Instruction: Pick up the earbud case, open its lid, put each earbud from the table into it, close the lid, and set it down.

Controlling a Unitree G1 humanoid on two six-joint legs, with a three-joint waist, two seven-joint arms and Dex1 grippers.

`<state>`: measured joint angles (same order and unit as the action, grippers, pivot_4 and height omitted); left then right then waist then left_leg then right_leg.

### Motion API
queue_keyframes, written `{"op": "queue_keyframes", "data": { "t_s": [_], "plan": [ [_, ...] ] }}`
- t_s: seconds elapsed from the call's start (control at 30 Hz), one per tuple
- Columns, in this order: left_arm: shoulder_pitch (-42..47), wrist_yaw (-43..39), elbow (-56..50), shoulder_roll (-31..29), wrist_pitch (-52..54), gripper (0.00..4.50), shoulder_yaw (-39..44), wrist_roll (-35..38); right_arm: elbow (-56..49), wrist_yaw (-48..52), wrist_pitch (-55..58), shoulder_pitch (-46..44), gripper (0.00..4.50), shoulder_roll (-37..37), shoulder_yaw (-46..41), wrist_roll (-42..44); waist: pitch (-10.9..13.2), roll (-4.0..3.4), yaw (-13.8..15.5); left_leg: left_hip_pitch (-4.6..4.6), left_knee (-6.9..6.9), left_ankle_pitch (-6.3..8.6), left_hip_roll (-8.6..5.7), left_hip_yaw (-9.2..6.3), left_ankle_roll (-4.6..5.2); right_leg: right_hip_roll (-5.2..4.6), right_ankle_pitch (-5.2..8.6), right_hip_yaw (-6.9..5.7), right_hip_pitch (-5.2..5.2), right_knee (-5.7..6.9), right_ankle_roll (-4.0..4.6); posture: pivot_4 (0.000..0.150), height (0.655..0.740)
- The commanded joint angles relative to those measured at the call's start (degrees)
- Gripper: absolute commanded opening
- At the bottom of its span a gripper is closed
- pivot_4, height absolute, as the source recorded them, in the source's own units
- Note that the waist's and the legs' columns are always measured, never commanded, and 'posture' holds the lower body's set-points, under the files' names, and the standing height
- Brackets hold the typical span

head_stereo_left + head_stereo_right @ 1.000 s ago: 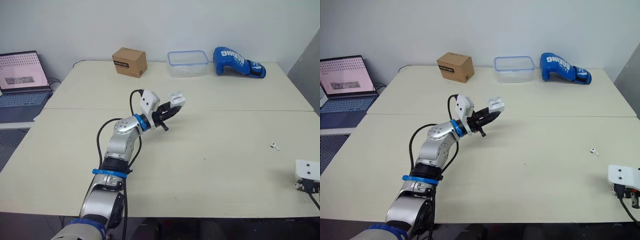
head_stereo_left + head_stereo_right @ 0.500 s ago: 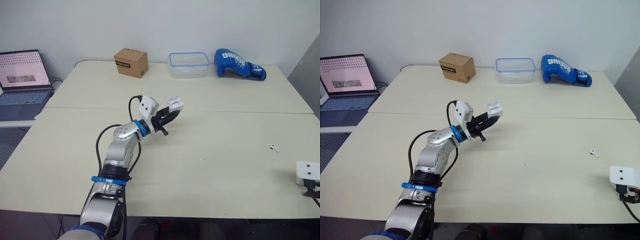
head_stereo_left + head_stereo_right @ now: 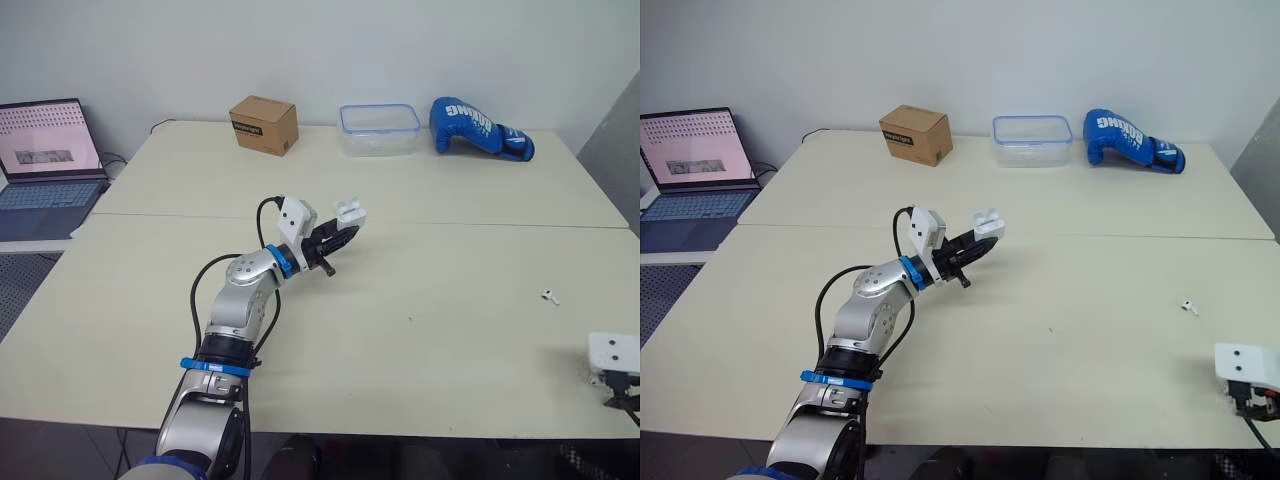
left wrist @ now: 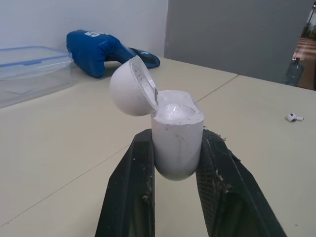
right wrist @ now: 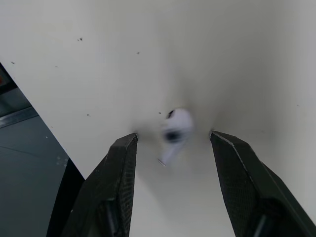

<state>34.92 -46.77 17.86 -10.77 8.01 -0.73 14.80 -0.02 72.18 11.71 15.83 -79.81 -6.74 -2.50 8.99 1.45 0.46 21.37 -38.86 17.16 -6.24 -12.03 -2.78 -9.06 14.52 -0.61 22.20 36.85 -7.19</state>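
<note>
Earbud case (image 4: 176, 143), lid (image 4: 129, 86) flipped open, sits pinched by its body in the left gripper (image 3: 340, 234), aloft over the table (image 3: 450, 380) left of centre. Right gripper (image 5: 173, 139), at the front right corner, is partly open around a blurred earbud (image 5: 175, 129). Second earbud (image 3: 547, 295) lies near the right edge.

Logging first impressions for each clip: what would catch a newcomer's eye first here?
The left gripper, raised over the middle of the table, is shut on the white earbud case with its lid flipped open. The right gripper hangs open at the table's near right edge with an earbud between its fingers. A bright blue boxing glove lies at the far edge.
</note>
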Motion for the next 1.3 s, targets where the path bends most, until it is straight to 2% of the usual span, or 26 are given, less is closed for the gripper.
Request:
{"op": "queue_keyframes", "data": {
  "t_s": [0.03,0.63,0.9,1.3],
  "plan": [
    [1.63,0.08,-1.19,0.11,-1.42,0.74,0.02,0.73,0.34,0.84,0.17,0.45,2.40,1.50,0.89,0.57,0.00,0.00,-0.01,0.00,0.00,0.00,0.00,0.00,0.00,0.00,0.00,0.00,0.00,0.00,0.00,0.150,0.7400],
    [2.01,0.00,-0.55,-0.19,-1.72,0.74,0.18,0.78,-1.12,3.13,8.04,-7.47,2.40,4.79,2.40,2.45,0.02,0.05,-0.70,-0.07,0.01,0.00,0.02,0.06,0.00,0.01,0.00,0.06,-0.01,0.01,0.00,0.150,0.7400],
    [1.57,-0.08,-1.03,-0.32,-1.56,0.74,0.11,0.89,3.21,4.17,7.27,-11.59,2.40,3.84,3.83,1.94,0.03,0.03,-0.69,-0.07,0.01,0.00,0.01,0.08,0.00,0.00,0.00,0.08,-0.01,0.01,0.00,0.150,0.7400],
    [1.34,-0.47,-1.10,-0.36,-1.58,0.74,-0.08,1.09,6.96,5.74,4.38,-9.58,2.40,1.43,1.96,1.91,0.06,-0.04,-0.52,-0.04,0.01,0.00,-0.02,0.07,0.00,-0.02,0.00,0.08,0.00,0.00,0.00,0.150,0.7400]
  ]
}}
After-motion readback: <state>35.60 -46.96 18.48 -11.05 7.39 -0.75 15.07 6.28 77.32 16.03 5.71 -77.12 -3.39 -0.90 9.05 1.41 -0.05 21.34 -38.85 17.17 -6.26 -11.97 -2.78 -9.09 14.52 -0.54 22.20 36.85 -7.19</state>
